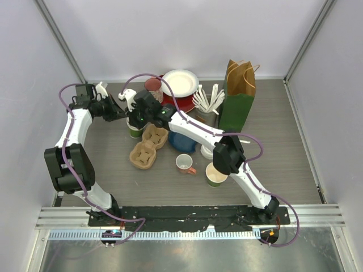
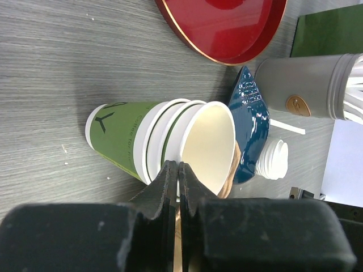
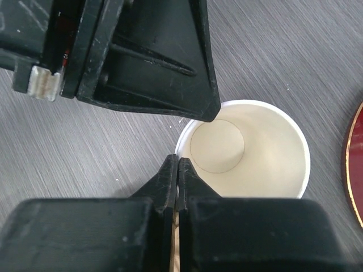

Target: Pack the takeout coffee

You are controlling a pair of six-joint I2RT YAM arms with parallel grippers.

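Both arms converge on the nested stack of green paper cups (image 2: 122,139), which stands on the table (image 2: 51,68) just beside the far end of the pulp cup carrier (image 1: 146,150). My read is that this is de-nesting: one arm braces the stack while the other peels off the top cup, since one gripper alone would lift the whole stack. The left gripper (image 2: 178,170) has its fingers drawn together to a hairline slit, tips at the stacked rims. The right gripper (image 3: 177,167) is the same, fingers together with tips on the near rim of the top cup, looking straight down into its cream inside. The left one's tip meets that rim close by, on the same side. I can't tell from either wrist view whether a cup wall is actually nipped between the fingers. None of the cups is in the carrier yet, so packing looks barely begun. Counts: the stack shows at least three rims, maybe four cups, but I can't separate them cleanly. There is one loose green cup (image 1: 216,175) near the right arm's elbow and a stack of several white sip lids (image 2: 273,160) beside the blue dish (image 2: 252,130). One each of the carrier, the white mug with pink handle (image 1: 184,163), the pink cup (image 1: 153,86), the red plate (image 2: 227,34) under a white paper plate (image 1: 180,81), the grey utensil holder (image 2: 306,90) and the green paper bag (image 1: 237,105). The bag and carrier sit close by, presumably as the packing targets.
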